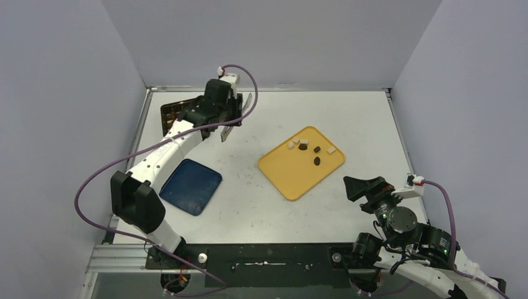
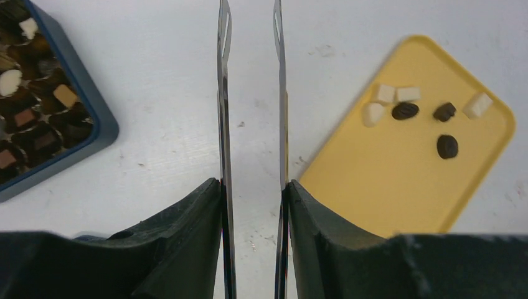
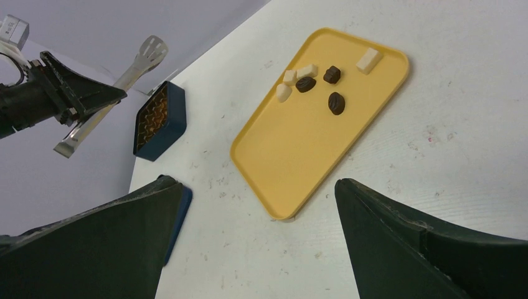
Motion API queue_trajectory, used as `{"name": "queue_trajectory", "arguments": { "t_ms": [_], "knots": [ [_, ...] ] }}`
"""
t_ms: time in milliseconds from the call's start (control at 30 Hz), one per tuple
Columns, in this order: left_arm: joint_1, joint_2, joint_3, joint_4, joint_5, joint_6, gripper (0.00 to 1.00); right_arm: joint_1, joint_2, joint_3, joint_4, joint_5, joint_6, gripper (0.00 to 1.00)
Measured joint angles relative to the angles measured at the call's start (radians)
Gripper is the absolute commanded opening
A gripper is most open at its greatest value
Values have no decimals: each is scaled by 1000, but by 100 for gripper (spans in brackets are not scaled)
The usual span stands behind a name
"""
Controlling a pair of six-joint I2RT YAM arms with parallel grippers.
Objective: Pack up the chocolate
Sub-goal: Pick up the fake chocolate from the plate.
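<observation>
My left gripper point(image 2: 252, 190) pinches the tongs point(image 2: 221, 93), blades apart over the table point(image 2: 162, 75) between box point(image 2: 103, 128) and tray point(image 2: 386, 199). The chocolate point(image 2: 447, 146) lies loose at the tray's far end, and an off-centre squeeze could flick a piece away. My right gripper point(image 3: 259, 187) hangs spread wide and empty. The wrist view cuts off the tong tips and most of the box.

From above you get only a corner of the box point(image 1: 171, 115); the left arm point(image 1: 168, 146) covers the rest. Left wrist: the tongs point(image 2: 223, 124) run off the top edge, tips cut off. Right wrist: a finger point(image 3: 93, 249) of the right gripper point(image 3: 256, 182) hides most of the blue lid point(image 3: 182, 212).
</observation>
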Motion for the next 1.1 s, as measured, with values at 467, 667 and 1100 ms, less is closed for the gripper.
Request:
{"name": "queue_trajectory", "arguments": {
  "t_ms": [467,667,1100],
  "knots": [
    [-467,-45,-179,110,-89,-65,38,5,0,0,-14,7,11,100],
    [-576,13,-219,189,-132,-100,38,5,0,0,-15,10,19,100],
    [-636,204,-207,303,-155,-119,41,6,0,0,-20,14,26,100]
  ]
}}
